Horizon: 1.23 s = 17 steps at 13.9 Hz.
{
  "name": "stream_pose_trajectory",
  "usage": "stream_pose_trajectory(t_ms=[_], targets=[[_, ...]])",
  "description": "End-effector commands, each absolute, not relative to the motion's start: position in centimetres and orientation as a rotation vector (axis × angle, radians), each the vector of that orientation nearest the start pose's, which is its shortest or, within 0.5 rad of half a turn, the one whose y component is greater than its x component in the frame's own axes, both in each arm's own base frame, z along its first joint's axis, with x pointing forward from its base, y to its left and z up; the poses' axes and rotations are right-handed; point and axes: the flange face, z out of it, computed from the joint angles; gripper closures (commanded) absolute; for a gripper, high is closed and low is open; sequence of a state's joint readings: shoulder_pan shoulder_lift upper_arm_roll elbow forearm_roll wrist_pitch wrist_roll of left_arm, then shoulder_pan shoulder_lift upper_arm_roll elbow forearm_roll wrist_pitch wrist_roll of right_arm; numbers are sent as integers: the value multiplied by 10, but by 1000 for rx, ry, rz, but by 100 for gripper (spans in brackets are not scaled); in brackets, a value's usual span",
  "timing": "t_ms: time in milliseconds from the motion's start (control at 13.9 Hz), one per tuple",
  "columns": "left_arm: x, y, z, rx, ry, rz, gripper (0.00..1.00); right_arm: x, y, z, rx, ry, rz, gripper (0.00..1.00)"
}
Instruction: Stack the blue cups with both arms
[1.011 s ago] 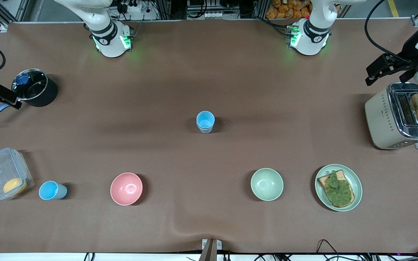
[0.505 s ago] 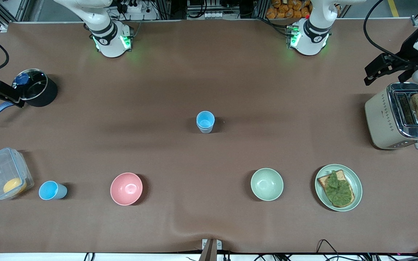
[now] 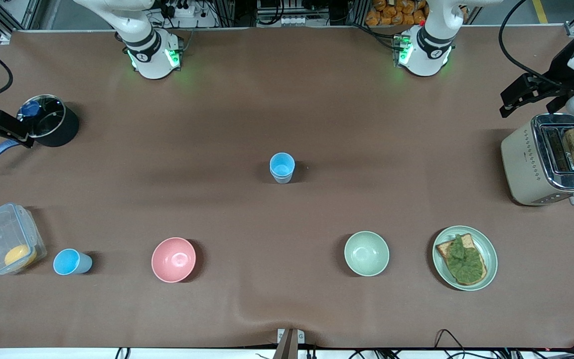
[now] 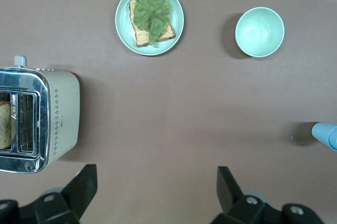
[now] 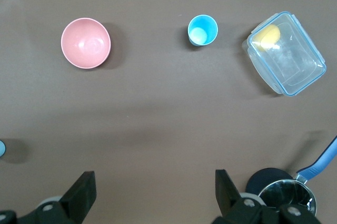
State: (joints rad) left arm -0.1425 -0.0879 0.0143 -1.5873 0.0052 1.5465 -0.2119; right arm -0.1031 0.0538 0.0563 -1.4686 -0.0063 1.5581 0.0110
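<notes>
One blue cup [image 3: 282,167] stands upright at the middle of the table; its edge shows in the left wrist view [image 4: 326,135]. A second blue cup [image 3: 71,262] stands beside the clear container, toward the right arm's end; it also shows in the right wrist view [image 5: 202,30]. My right gripper [image 3: 5,128] hangs high beside the black pot, open and empty [image 5: 154,192]. My left gripper [image 3: 521,94] hangs high by the toaster, open and empty [image 4: 157,187].
A pink bowl [image 3: 173,259], a pale green bowl [image 3: 366,253] and a plate with toast and greens [image 3: 465,258] stand in a row near the front camera. A clear container [image 3: 7,238], a black pot [image 3: 48,119] and a toaster [image 3: 548,159] stand at the ends.
Both grippers have held almost still. The cups have not moved.
</notes>
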Motion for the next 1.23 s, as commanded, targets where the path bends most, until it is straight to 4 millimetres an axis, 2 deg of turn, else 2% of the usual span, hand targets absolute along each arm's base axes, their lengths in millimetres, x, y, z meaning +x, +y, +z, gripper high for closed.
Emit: stream_pose_trajectory(t_ms=[0, 578, 722, 939, 1155], targets=[[521, -65, 664, -3147, -166, -58, 0, 566, -22, 651, -3146, 61, -80, 0], [521, -64, 663, -3147, -169, -54, 0, 567, 0, 654, -3143, 3, -106, 0], [521, -64, 663, -3147, -169, -54, 0, 567, -7, 657, -3136, 19, -118, 0], [521, -65, 664, -3147, -166, -56, 0, 566, -9, 678, -3133, 34, -188, 0], [521, -66, 664, -3147, -164, -56, 0, 566, -21, 678, -3133, 86, -183, 0]])
